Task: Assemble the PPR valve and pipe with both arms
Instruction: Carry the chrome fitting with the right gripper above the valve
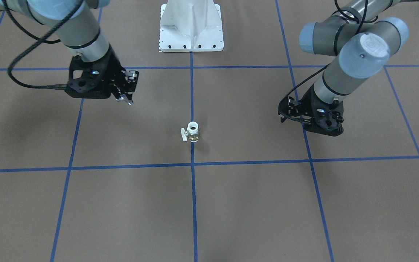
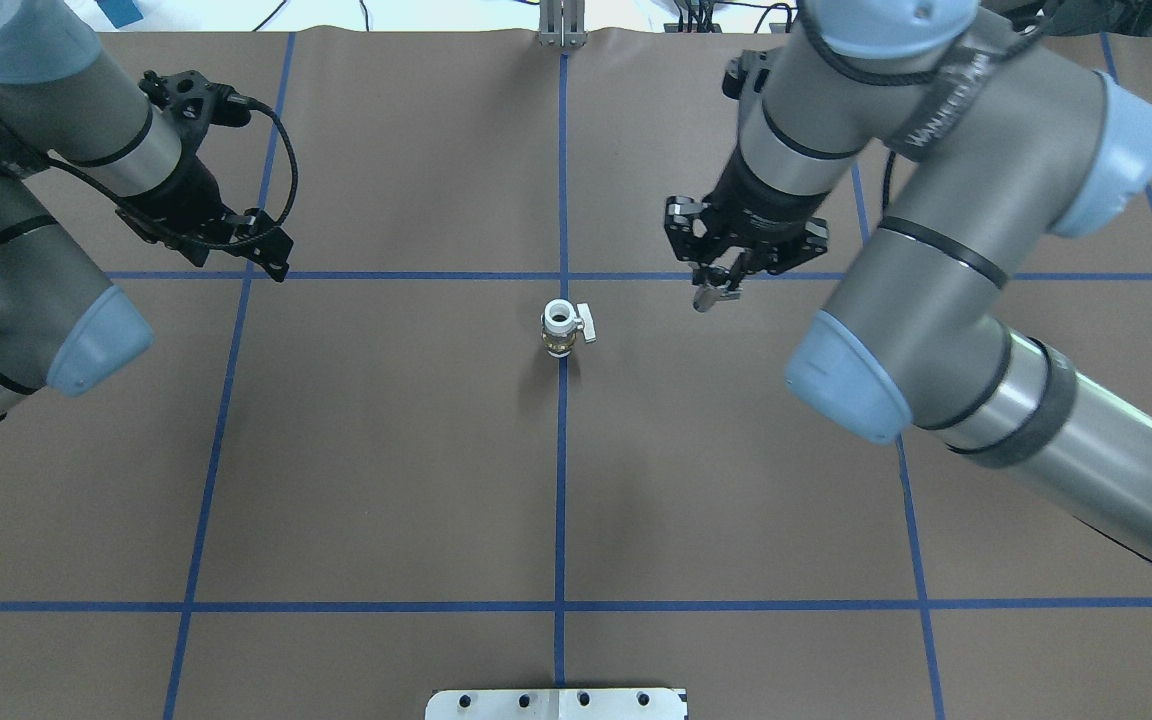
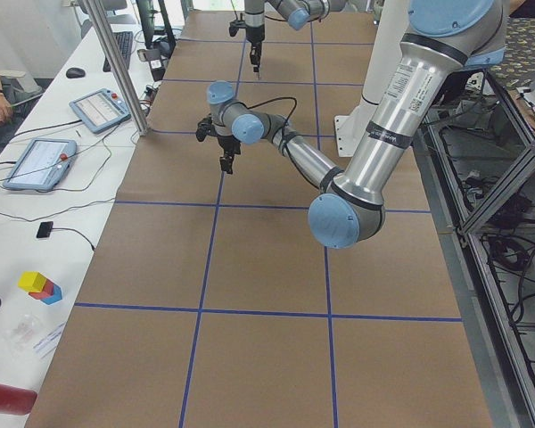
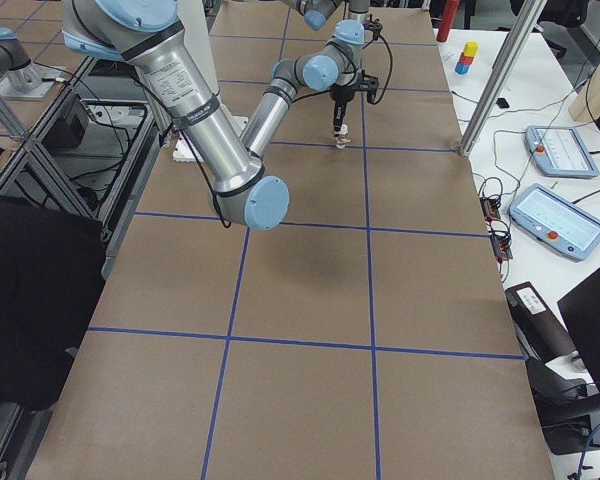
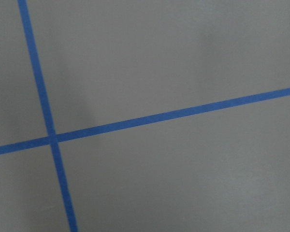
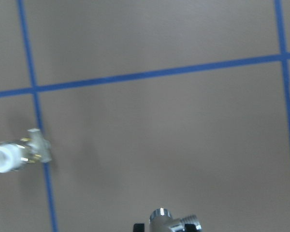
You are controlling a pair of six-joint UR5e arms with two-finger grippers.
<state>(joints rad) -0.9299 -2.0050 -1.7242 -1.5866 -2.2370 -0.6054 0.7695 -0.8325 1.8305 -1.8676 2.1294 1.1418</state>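
Brown paper gridded with blue tape covers the table, and we see a white pedestal at the robot's side. The PPR valve stands upright on the centre line. Near it the right gripper points down, pinching the pipe. The left gripper hovers well apart, and it gapes wide.

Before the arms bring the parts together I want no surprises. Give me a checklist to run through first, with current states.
1. Pipe held in right gripper: ok.
2. Valve upright on table, white end up: ok.
3. Valve held by left gripper: not ok, it stands apart, untouched.
4. Left gripper open: ok.
5. Pipe lined up over valve: not ok, it is off to one side.
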